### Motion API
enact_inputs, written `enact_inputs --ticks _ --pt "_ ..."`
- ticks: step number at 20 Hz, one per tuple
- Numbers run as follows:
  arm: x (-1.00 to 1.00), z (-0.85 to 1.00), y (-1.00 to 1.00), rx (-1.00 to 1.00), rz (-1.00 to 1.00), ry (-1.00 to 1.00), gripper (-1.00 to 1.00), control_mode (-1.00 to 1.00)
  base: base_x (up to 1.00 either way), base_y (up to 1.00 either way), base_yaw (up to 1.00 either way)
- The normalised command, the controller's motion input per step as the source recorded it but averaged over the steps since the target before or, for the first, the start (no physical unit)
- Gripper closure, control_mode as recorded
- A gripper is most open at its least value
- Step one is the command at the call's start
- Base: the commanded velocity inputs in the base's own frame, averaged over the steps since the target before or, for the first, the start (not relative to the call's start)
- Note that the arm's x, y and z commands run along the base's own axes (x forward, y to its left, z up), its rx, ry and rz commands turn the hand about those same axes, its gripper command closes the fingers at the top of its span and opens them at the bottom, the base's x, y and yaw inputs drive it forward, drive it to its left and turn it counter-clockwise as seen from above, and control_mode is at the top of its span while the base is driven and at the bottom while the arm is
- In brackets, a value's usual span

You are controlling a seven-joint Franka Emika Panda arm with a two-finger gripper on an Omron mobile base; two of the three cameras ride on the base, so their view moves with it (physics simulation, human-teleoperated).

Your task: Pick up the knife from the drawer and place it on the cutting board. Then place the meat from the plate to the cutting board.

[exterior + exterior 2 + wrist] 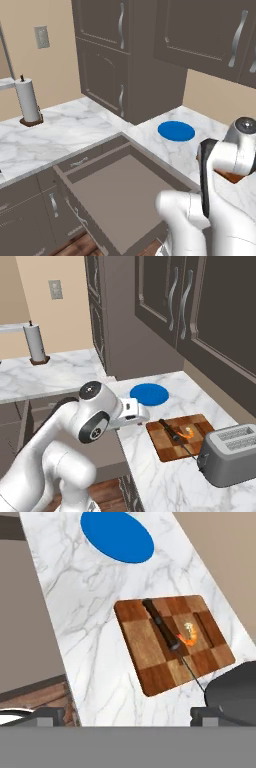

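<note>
The checkered wooden cutting board (175,643) lies on the marble counter. The knife (161,626) rests diagonally across it, dark handle toward the plate and thin blade running off the board's near edge. The small orange meat (189,636) lies on the board just beside the handle. The blue plate (116,536) sits bare farther along the counter. My gripper (125,717) hovers open above the counter, short of the board, with nothing between its fingers. The right base view shows the board (167,443), knife (171,432), meat (187,432) and plate (149,394). The drawer (120,195) stands pulled out with a bare interior.
A grey toaster (230,453) stands right next to the board's near end, over the blade tip. A paper towel holder (28,102) stands far left on the counter. Dark wall cabinets (190,301) hang above the counter behind the board.
</note>
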Motion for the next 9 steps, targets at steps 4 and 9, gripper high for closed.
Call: enact_inputs --ticks 4,9 --pt "-0.56 0.94 0.43 -0.03 0.0 0.0 -1.0 -1.0 0.0 0.0 0.0" --pt "-0.78 0.99 0.4 -0.02 0.0 0.0 -1.0 -1.0 0.0 0.0 0.0"
